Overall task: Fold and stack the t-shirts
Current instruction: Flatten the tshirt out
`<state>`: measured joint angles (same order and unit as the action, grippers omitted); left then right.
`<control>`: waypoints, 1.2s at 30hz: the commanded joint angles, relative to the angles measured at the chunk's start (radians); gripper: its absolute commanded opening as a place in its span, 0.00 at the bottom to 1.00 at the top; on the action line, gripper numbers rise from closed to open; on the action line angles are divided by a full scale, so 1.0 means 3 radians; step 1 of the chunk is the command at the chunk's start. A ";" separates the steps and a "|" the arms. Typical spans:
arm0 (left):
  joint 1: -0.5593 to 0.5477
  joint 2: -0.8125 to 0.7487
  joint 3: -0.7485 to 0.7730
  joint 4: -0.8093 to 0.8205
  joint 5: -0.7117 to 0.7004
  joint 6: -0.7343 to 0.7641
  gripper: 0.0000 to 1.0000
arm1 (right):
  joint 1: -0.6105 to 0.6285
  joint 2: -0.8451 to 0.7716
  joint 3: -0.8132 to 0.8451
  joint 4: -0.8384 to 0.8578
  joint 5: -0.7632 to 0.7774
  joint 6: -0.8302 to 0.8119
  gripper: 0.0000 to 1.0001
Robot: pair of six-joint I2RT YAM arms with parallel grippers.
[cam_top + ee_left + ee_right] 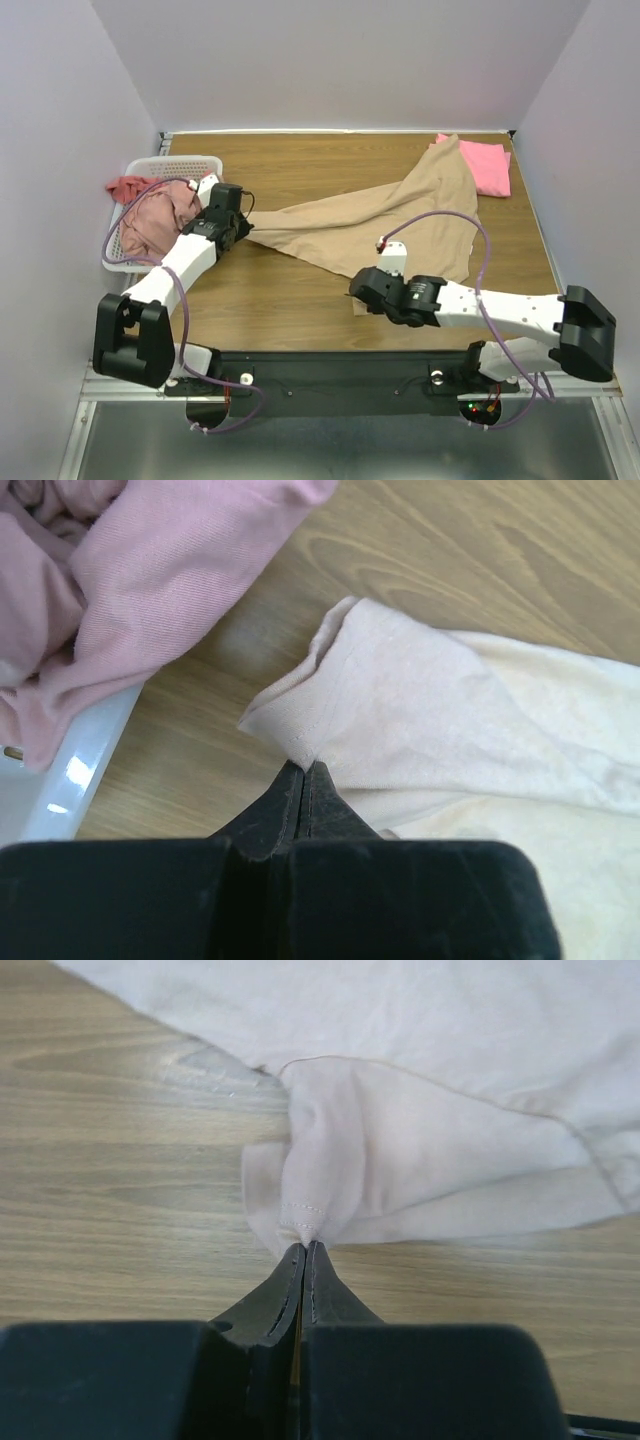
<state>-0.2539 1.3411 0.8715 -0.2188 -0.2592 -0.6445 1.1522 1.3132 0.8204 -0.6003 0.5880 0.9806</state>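
Now, tan t-shirt (400, 215) lies stretched and slanted on table (300, 320), one corner just beside basket (150, 165), far end touching bright pink shirt (487, 165) at back right. Jaws of left gripper (303, 770) clenched on corner by basket; jaws of right gripper (303, 1248) clenched on near edge. Best way, I think: lift both pinched bits together, pull apart gently, keep cloth flat. Pose: left arm reaches forward beside basket; right arm lies low, bent leftward along front.

Light: bright, even, from overhead.
Shadows: soft, faint on the table (300, 310).
Glare: pale sheen on basket rim (75, 775), lower left.
Focus: wrist views sharp.
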 commanded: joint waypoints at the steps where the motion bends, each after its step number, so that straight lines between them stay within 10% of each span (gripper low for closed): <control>1: -0.0008 -0.0267 -0.0006 0.0019 0.0010 0.0057 0.00 | -0.0021 -0.0317 0.0042 -0.0284 0.0550 0.0025 0.01; 12: -0.0069 -0.0932 0.0530 -0.0303 0.0169 0.0062 0.00 | -0.0251 -0.0251 0.1140 -0.1374 0.2201 -0.0272 0.00; 21: -0.0095 -0.0907 0.2248 -0.0881 0.0092 0.0256 0.00 | -0.0267 -0.0277 0.3011 -0.1364 0.3301 -0.1478 0.00; 24: -0.0110 -0.0794 0.2892 -0.0968 0.0244 0.0317 0.00 | -0.0267 -0.0342 0.3542 -0.1160 0.3088 -0.2175 0.00; 28: -0.0115 -0.0625 0.3678 -0.1009 0.0648 0.0389 0.00 | -0.0267 -0.0695 0.3381 0.0444 0.1485 -0.3385 0.00; 36: -0.0115 -0.0640 0.4197 -0.1112 0.0838 0.0435 0.00 | -0.0267 -0.0185 0.4255 0.0492 0.1134 -0.3836 0.00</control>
<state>-0.2863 1.1591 2.0956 -0.5503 -0.0483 -0.5434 1.0729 1.1873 2.0300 -0.5400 1.0843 -0.0311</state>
